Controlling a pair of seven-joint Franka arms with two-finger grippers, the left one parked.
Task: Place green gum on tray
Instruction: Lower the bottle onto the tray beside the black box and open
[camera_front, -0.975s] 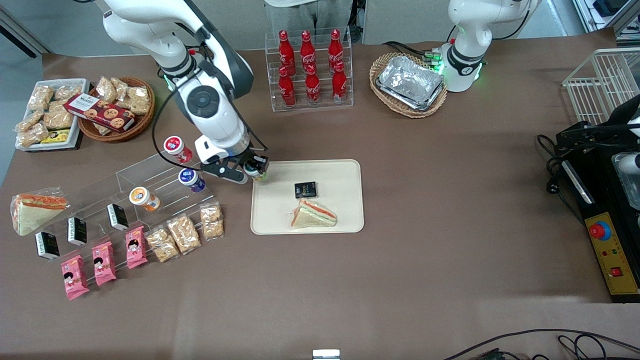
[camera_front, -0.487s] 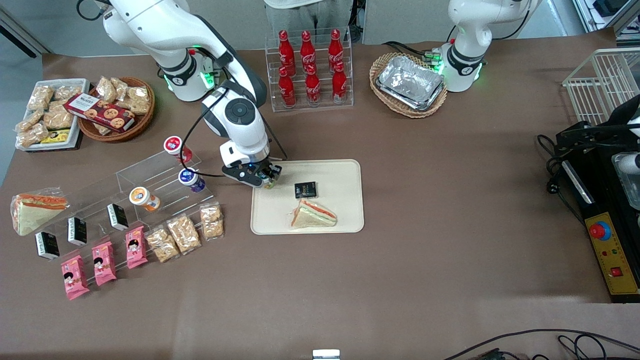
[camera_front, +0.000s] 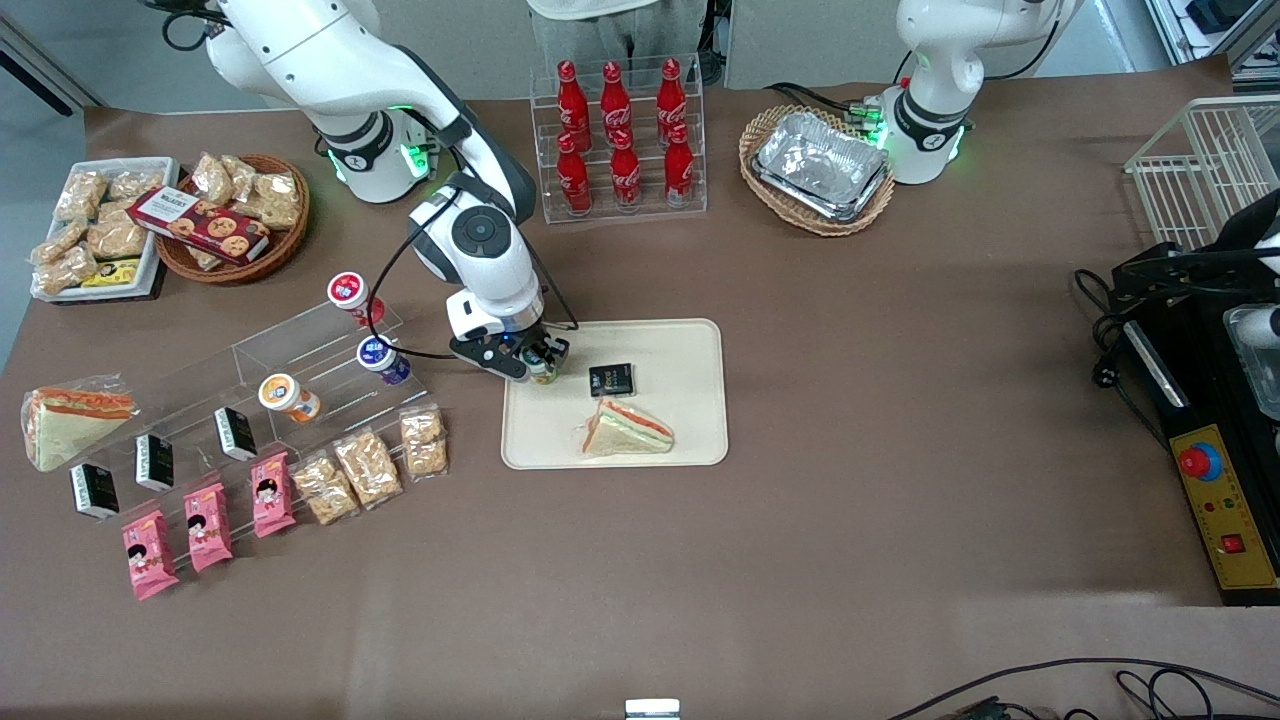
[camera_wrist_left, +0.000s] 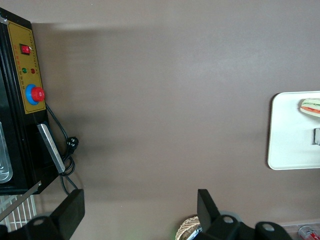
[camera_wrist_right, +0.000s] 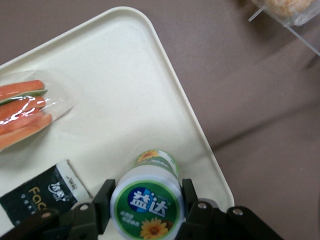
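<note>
Now the working arm has come down at the tray's edge, lowering its load toward the tray itself with only a small shift sideways. Tray (camera_front: 680, 345): cream, low-rimmed, already holding a wrapped sandwich (camera_front: 627, 429) and a small black packet (camera_front: 611, 379). Gripper (camera_front: 541, 362): hangs over the tray corner toward the working arm's end, beside the black packet and farther from the front camera than the sandwich. Fingers (camera_wrist_right: 102, 200): clamped on either side of the green gum (camera_wrist_right: 147, 202), whose white lid with green-yellow mark faces the wrist camera, bottle upright.

Judgement: transport is essentially done; the bottle sits above bare tray surface inside the rim. What remains is to finish lowering and release. Whether the base already touches the tray cannot be told.
</note>
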